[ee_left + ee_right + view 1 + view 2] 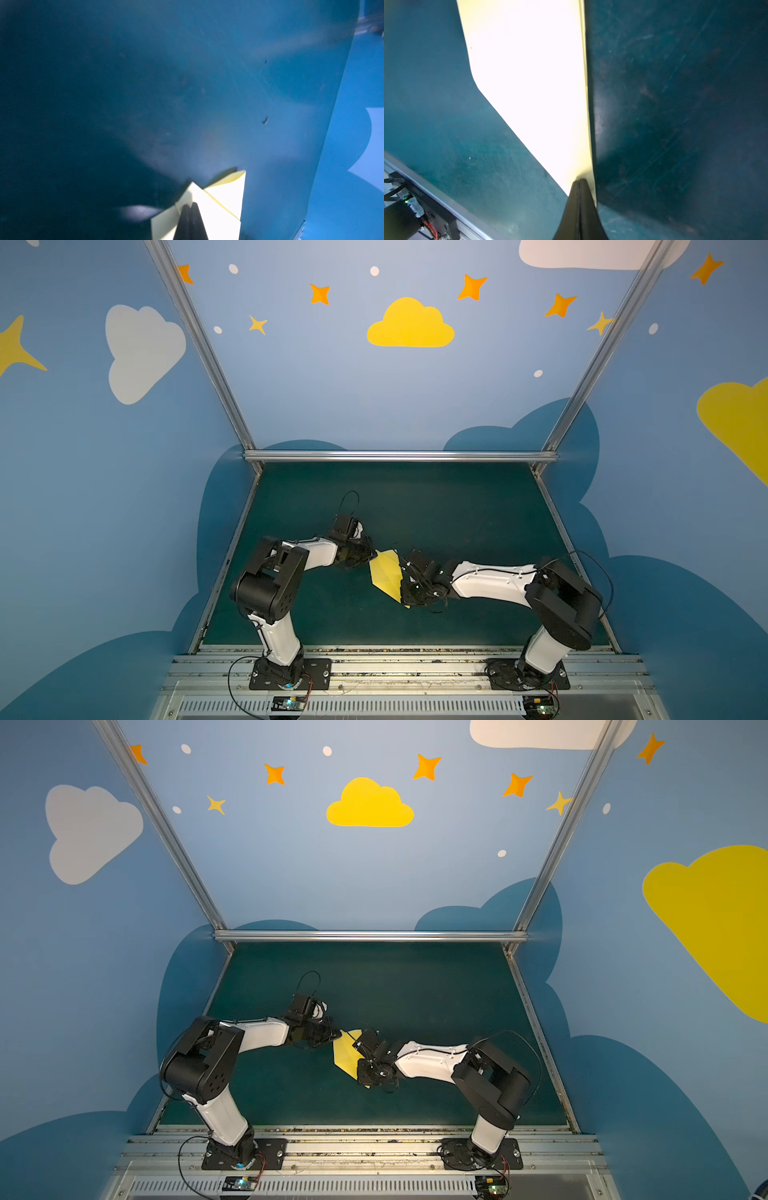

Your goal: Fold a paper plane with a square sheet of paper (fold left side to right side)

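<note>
Left arm and right arm — white shells, black joints.
Rounded white links sit between boxy black motor housings; small dark screws dot the white covers. A thin black cable runs along each forearm and loops free near the wrist. Black base plates show pale bolt heads, with red wires beside them. The fingers are black, smooth and tapered.
</note>
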`<state>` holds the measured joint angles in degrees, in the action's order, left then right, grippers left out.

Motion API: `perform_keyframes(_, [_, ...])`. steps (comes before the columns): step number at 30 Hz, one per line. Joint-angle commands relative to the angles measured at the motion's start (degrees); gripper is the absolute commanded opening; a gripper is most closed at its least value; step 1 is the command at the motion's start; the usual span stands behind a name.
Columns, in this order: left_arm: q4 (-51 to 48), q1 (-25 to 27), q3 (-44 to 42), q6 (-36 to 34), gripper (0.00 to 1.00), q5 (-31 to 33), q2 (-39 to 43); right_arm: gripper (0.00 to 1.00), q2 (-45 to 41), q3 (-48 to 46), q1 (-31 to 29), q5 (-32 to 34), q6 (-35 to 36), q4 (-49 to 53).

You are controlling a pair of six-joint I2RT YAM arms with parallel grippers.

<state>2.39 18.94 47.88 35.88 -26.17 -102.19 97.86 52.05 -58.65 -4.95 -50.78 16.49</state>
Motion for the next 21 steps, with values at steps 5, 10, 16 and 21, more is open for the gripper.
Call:
perform_keyframes(5, [-7.39,-4.64,-1.8,1.3,0.04,9.71,-5.54,0.0,4.13,-3.71,-0.76,0.82,-0.37,6.63])
perform_keyframes(10, [-9.52,-5.52,0.79,-0.44,0.04,8.21,-2.59,0.0,4.21,-3.27,-0.76,0.73,0.04,6.94])
perform_keyframes(16, [-9.95,-3.22,-1.43,-0.46,0.04,4.37,8.19,0.0,4.18,-2.84,-0.72,0.64,0.52,6.97])
perform_keyframes(21, [-9.16,1.74,-2.44,0.61,0.04,2.76,11.93,0.0,4.35,-2.14,-0.75,0.47,0.79,7.23])
